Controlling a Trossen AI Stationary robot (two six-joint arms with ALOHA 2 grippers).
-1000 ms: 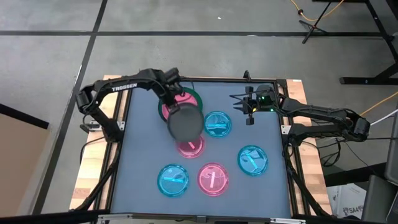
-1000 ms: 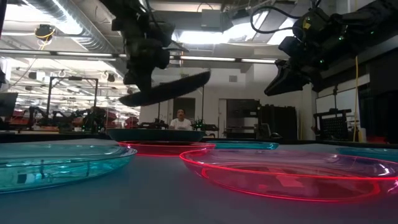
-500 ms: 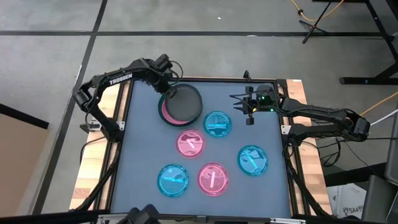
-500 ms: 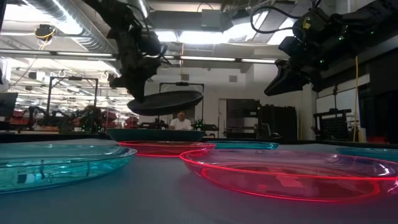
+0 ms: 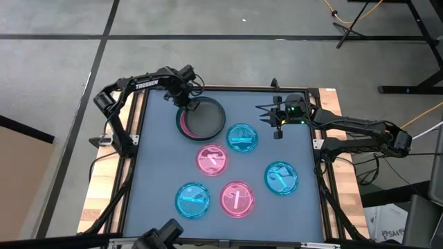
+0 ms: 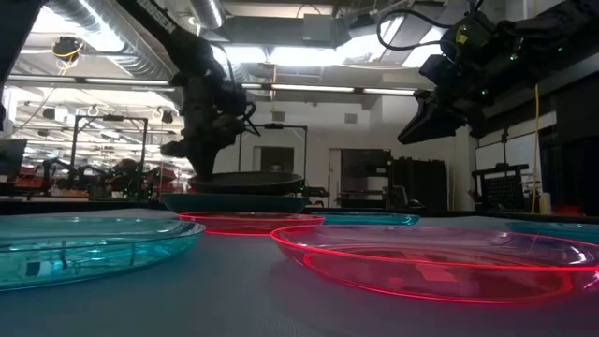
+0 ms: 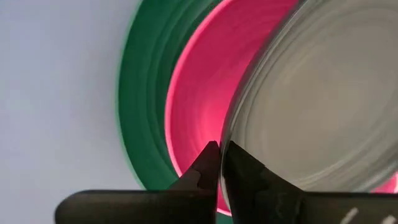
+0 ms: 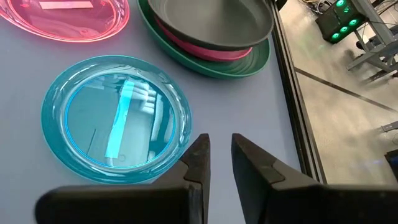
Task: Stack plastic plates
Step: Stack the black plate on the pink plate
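A dark grey plate (image 5: 208,119) lies on a solid pink plate (image 5: 183,122), which lies in a larger dark green plate (image 5: 223,111) near the table's far edge. The grey plate sits shifted toward the right, so a pink crescent (image 7: 199,93) shows. My left gripper (image 5: 188,106) is shut on the grey plate's rim. My right gripper (image 5: 277,131) hovers narrowly open beside a translucent cyan plate (image 5: 242,137), touching nothing. Two more cyan plates (image 5: 281,178) (image 5: 193,200) and two translucent pink plates (image 5: 212,159) (image 5: 237,198) lie flat on the table. My left gripper pinches the dark grey plate's rim (image 7: 229,134) on its far-left side between the two fingers, one finger (image 7: 202,168) outside the rim and one above the plate's inside. It comes from above, slanting from the far left. The plate lies about level on the stack (image 6: 248,182).
The table's raised frame (image 5: 131,138) runs along each side. Bare mat lies along the left side and in the far right corner. The right arm (image 5: 346,128) reaches in from the right edge. The room beyond shows racks and a person far off (image 6: 272,181).
My left gripper has carried the grey plate from above the table's middle toward the far edge, then lowered it onto the pink and green plates. The plate was tilted in the air and now lies level. The gripper has stayed shut on it.
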